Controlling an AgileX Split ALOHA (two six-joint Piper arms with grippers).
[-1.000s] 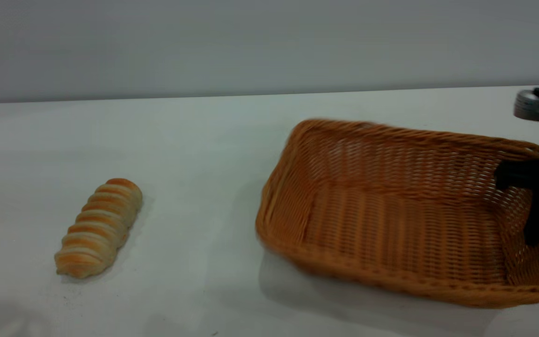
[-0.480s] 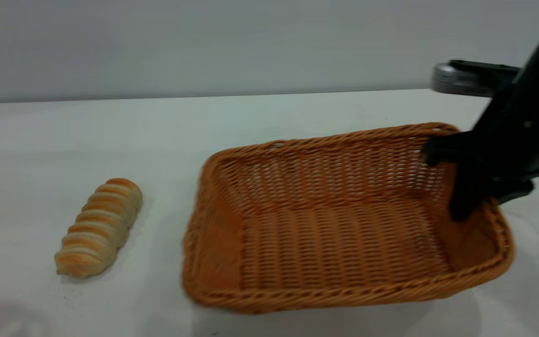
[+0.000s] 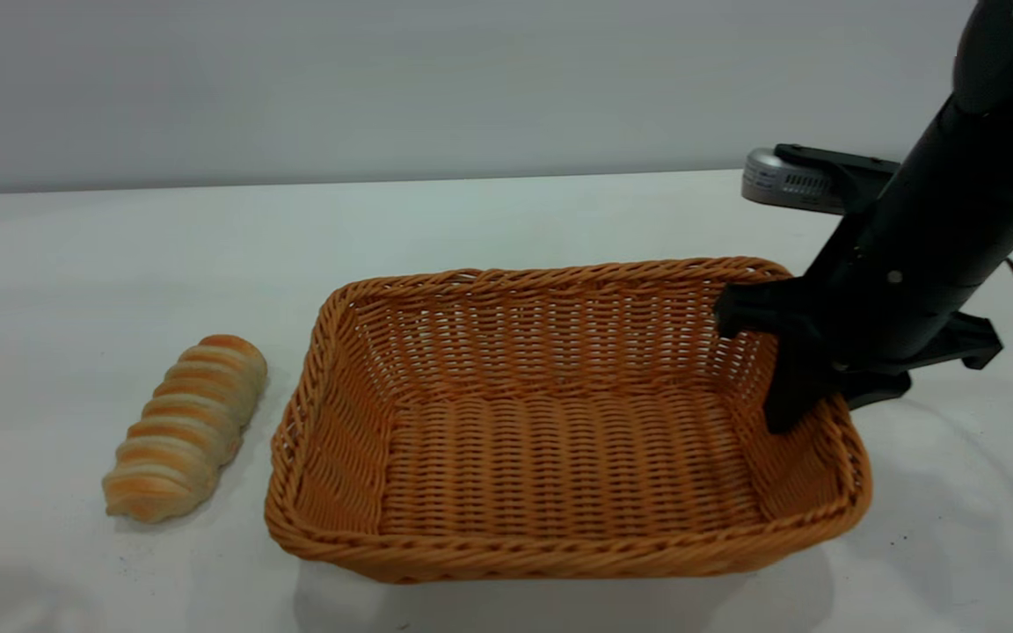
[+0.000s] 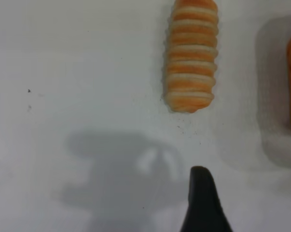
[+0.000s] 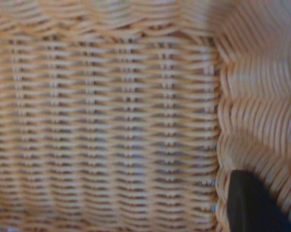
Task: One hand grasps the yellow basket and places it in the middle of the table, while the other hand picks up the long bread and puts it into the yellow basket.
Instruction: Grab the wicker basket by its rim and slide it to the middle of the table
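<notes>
Right gripper (image 3: 801,387) is clamped on the yellow basket (image 3: 559,422) end wall, one finger inside, to position it mid-surface. Long bread (image 3: 185,428) lies just beside it. Left gripper (image 4: 203,203) hovers near the bread; finger state unclear.

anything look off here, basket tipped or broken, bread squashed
Nothing stands out. The yellow basket sits flat on the table, weave intact, empty, with the right gripper clamped on its right wall. The long bread lies whole beside the basket's left end, apart from it. Only one fingertip of the left gripper shows.
</notes>
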